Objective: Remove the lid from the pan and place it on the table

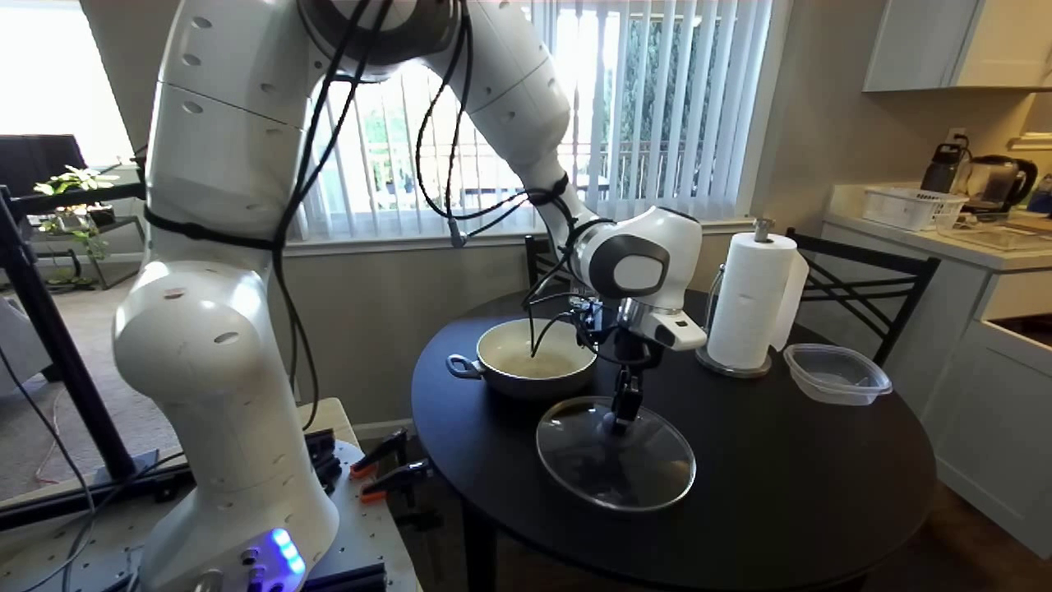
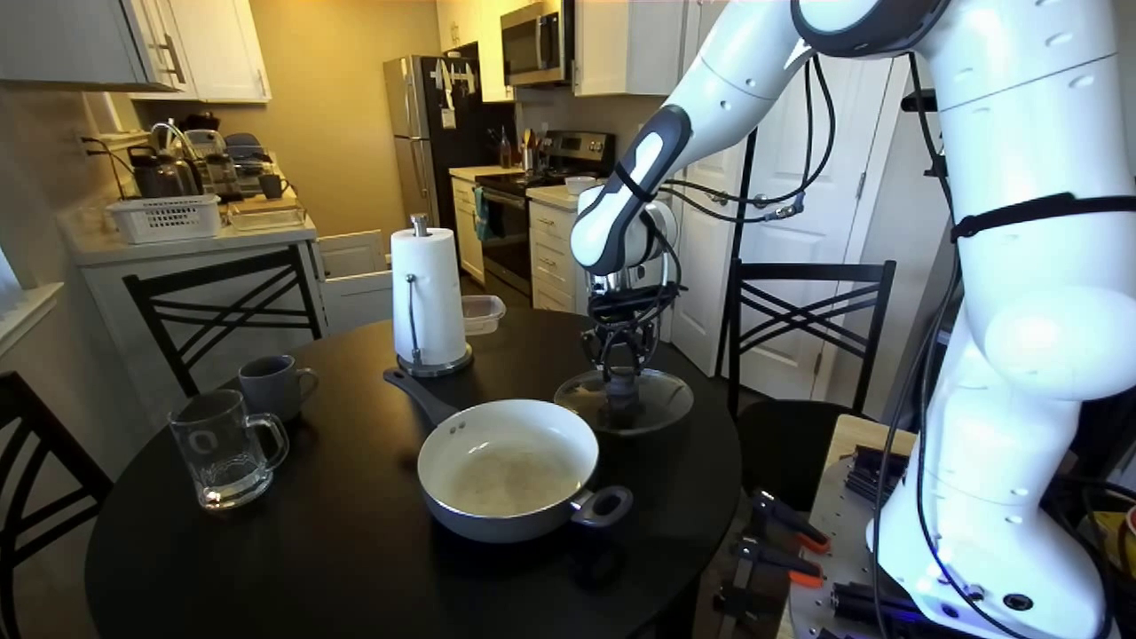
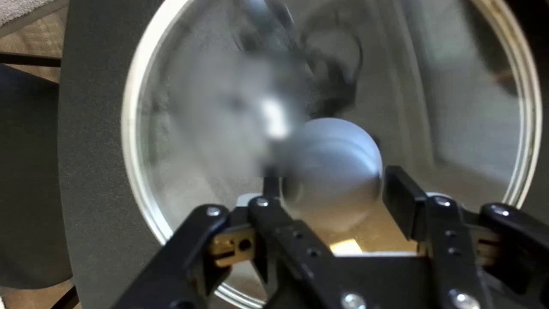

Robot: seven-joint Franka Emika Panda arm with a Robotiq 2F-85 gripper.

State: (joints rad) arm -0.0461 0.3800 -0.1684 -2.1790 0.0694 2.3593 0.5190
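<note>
The round clear glass lid (image 1: 575,464) is beside the pan, level and low at the tabletop. It also shows in an exterior view (image 2: 670,404) and fills much of the wrist view (image 3: 141,77). I cannot tell whether its rim touches the table. My gripper (image 3: 332,184) points down with its fingers opening on both sides of the lid's knob; it shows in both exterior views (image 1: 625,411) (image 2: 624,366). The grey pan (image 2: 484,525) with cream interior stands uncovered on the dark round table (image 2: 311,550). The pan also shows in an exterior view (image 1: 534,389).
A paper towel roll (image 1: 749,300) stands on its holder behind the lid. A clear plastic container (image 1: 837,378) sits near the table edge. A glass mug (image 2: 226,453) and a grey mug (image 2: 273,388) stand beyond the pan. The pan's long handle (image 2: 422,397) points toward the towel roll.
</note>
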